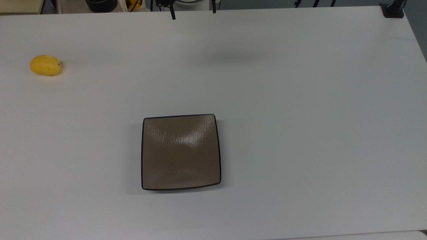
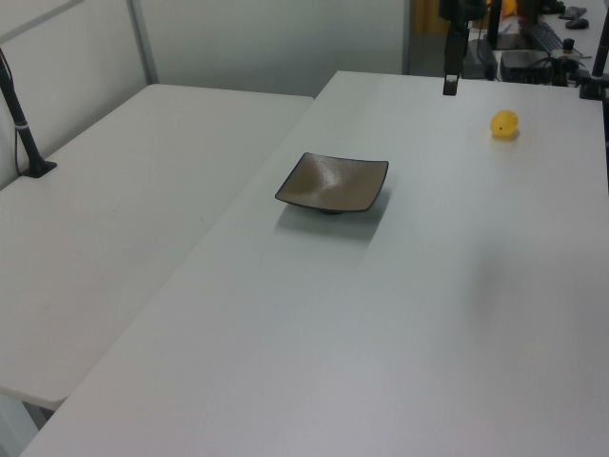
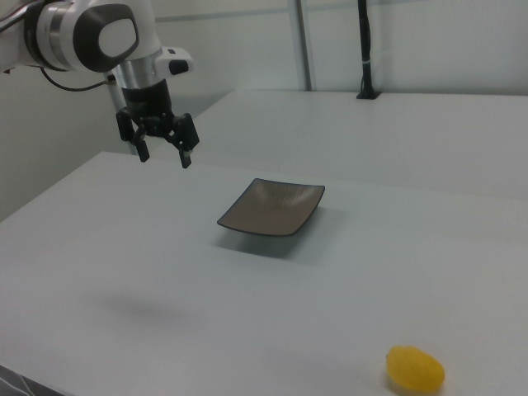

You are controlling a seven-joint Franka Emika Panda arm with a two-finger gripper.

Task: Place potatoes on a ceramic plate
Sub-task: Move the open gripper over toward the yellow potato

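Yellow potato (image 1: pixel 45 65) sits far out on the counter (image 1: pixel 300 100), well apart from the plate (image 1: pixel 181 152), so I hold my gripper (image 3: pixel 162 153) high, spread and empty, before reaching.

Arm (image 3: pixel 74 33) cut off by the right view's left edge; gripper (image 1: pixel 193 11) mostly cropped by the top view's upper edge, fingertips (image 1: pixel 172 15) alone poking in. Potato's (image 2: pixel 504 124) dark spot small but visible in the left view.

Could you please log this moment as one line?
tool: open, raised, empty | small yellow oval potato: on table | square glossy brown ceramic plate: empty
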